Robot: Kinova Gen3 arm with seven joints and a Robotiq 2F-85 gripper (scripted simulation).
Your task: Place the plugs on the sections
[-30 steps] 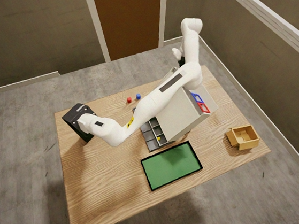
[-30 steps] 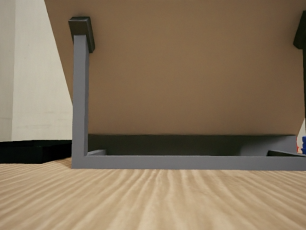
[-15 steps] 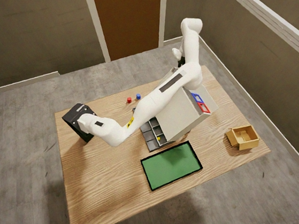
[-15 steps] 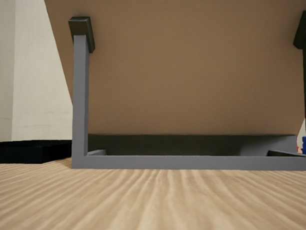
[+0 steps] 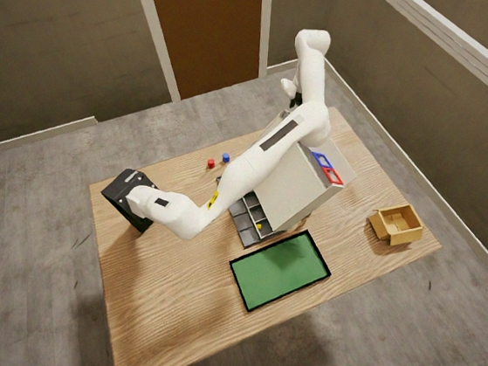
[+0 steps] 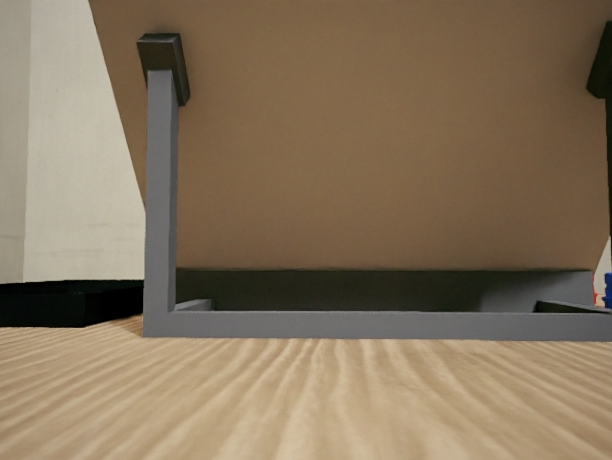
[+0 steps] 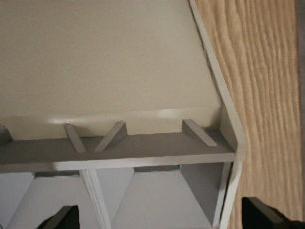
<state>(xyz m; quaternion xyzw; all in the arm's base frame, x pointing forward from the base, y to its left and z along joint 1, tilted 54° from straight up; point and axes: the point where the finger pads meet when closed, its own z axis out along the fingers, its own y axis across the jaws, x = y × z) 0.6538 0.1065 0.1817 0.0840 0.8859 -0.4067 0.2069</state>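
My gripper (image 5: 295, 102) (image 7: 161, 216) is open above the far end of the tilted apparatus, its fingers wide apart over grey funnels (image 7: 159, 199); no marble shows between them. The cover (image 5: 287, 186) (image 7: 100, 60) hides the pipes. The red-banded funnel (image 5: 333, 175) and blue-banded funnel (image 5: 323, 160) are at its top edge. The red plug (image 5: 211, 163) and blue plug (image 5: 226, 158) stand on the table left of the apparatus. A yellow marble (image 5: 258, 226) lies in a compartment near the cover's lower edge. The flat front parts (image 5: 249, 236) show partly; the arm hides the others.
A green tray (image 5: 276, 273) with a black rim lies in front of the apparatus. An open cardboard box (image 5: 395, 224) stands at the right. The arm stretches over the cover. The apparatus's grey support frame (image 6: 160, 200) stands on the table (image 6: 320, 400).
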